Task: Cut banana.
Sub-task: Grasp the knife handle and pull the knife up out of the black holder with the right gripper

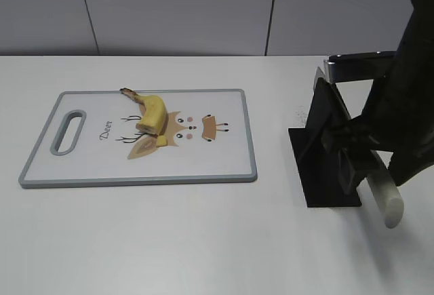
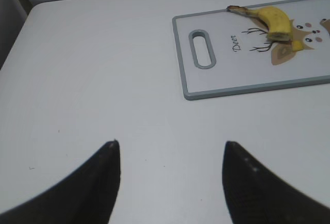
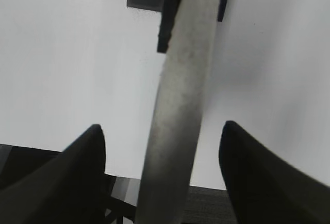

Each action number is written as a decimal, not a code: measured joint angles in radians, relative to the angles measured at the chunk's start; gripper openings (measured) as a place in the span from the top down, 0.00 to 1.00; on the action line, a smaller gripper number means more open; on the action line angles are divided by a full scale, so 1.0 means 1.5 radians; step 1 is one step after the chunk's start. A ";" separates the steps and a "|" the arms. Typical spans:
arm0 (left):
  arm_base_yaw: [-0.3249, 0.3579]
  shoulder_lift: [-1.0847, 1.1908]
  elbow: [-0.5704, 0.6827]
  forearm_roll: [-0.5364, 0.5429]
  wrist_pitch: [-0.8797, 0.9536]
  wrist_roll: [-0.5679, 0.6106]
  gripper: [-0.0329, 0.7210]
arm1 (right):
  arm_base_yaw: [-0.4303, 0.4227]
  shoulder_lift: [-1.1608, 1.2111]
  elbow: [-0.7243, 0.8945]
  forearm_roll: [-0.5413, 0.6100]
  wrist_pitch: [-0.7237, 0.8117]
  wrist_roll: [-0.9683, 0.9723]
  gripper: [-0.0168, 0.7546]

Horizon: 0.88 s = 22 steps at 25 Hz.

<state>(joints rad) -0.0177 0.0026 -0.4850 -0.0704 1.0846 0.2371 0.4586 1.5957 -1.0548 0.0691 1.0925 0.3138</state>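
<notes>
The banana (image 1: 152,112) is a short yellow stub with a dark stem, lying on the grey-rimmed cutting board (image 1: 224,171); its cut end faces a small yellow piece (image 1: 163,140). The left wrist view shows the banana (image 2: 276,20) and board (image 2: 232,91) at the top right. My left gripper (image 2: 171,142) is open and empty over bare table, well short of the board. My right gripper (image 3: 162,125) is open, its fingers on either side of the pale grey knife handle (image 3: 180,95) without touching it. The handle (image 1: 383,197) sticks out of a black knife stand (image 1: 325,152).
The white table (image 1: 203,241) stretches around the board and stand. The board has a handle slot (image 1: 68,131) at its left end and a deer print beneath the banana. My right arm (image 1: 400,105) rises dark at the right edge. A grey wall runs behind.
</notes>
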 joint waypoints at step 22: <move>0.000 0.000 0.000 0.001 0.000 0.000 0.17 | -0.001 0.005 0.044 0.021 -0.051 0.037 0.75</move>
<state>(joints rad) -0.0177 0.0026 -0.4850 -0.0693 1.0846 0.2371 0.4573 1.6025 -0.9888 0.1003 1.0164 0.3690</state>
